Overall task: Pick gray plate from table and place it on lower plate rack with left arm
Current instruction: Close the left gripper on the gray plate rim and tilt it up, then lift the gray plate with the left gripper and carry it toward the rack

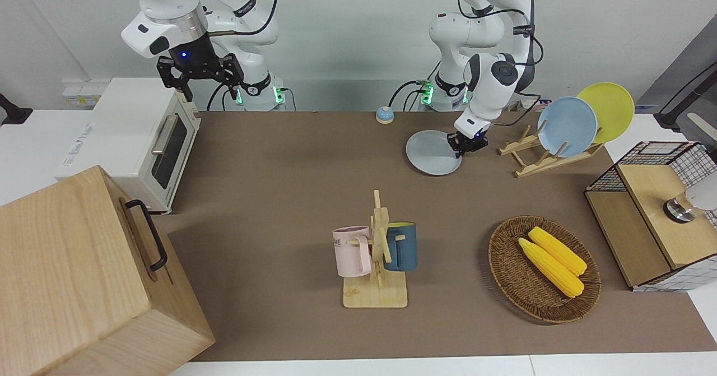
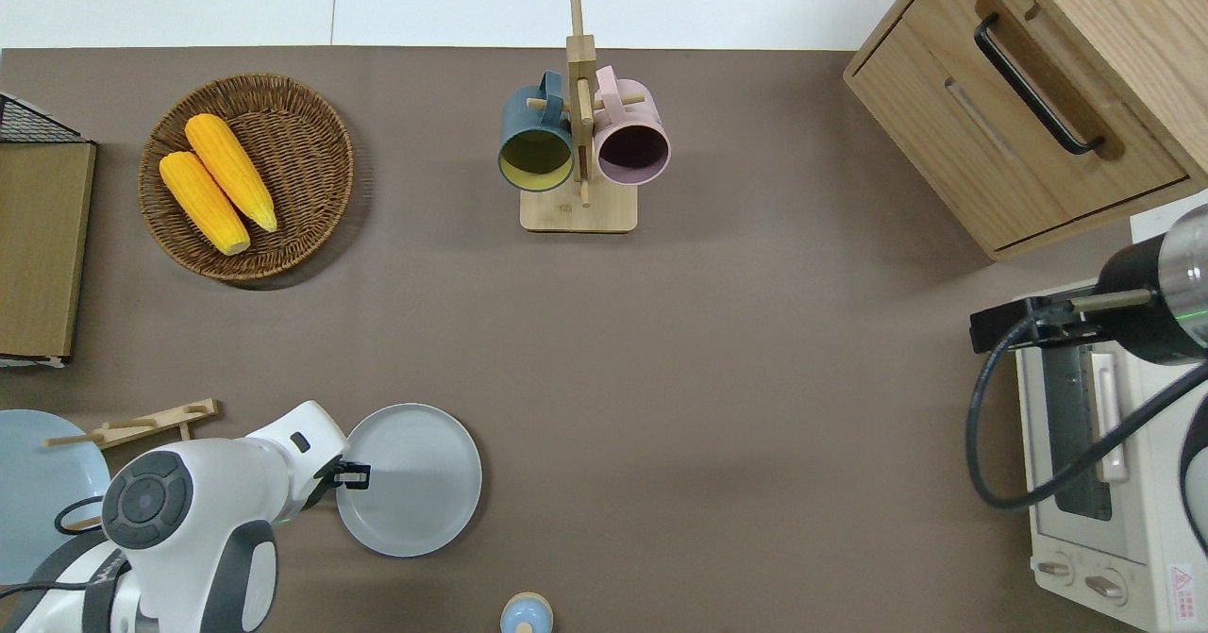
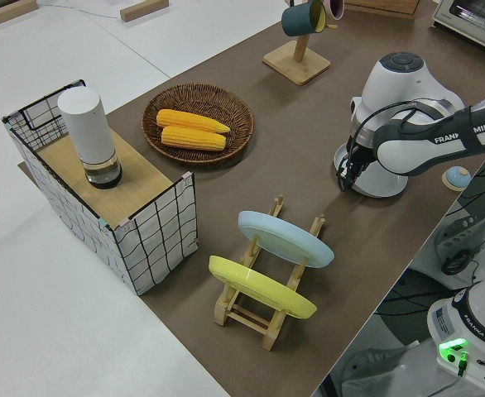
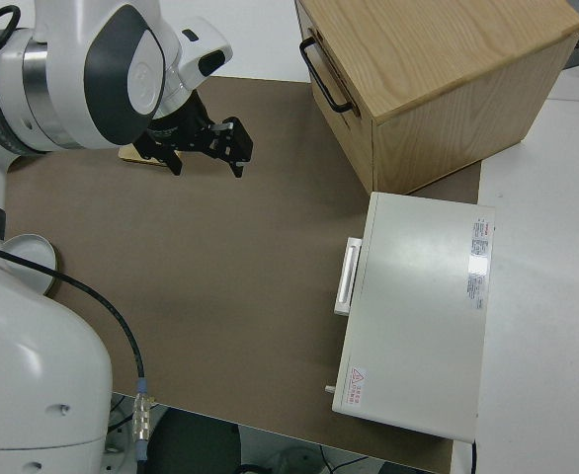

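Observation:
The gray plate (image 1: 431,153) is near the robots' edge of the table (image 1: 280,196), toward the left arm's end. My left gripper (image 1: 462,144) is shut on the plate's rim on the side toward the rack. It holds the plate roughly level on the brown sheet, with a thin shadow under it. In the overhead view the gripper (image 2: 353,474) is at the plate's (image 2: 411,482) edge. The lower plate rack (image 1: 529,160) stands beside it, with a light-blue plate (image 1: 567,126) and a yellow plate (image 1: 608,110) in its slots. My right arm is parked, its gripper (image 1: 201,78) open.
A small blue bell (image 1: 384,115) sits by the robots' edge. A mug stand (image 1: 376,253) with two mugs, a wicker basket (image 1: 507,278) with corn, a wire-and-wood shelf (image 1: 644,208), a white oven (image 1: 140,135) and a wooden drawer box (image 1: 84,275) stand around the table.

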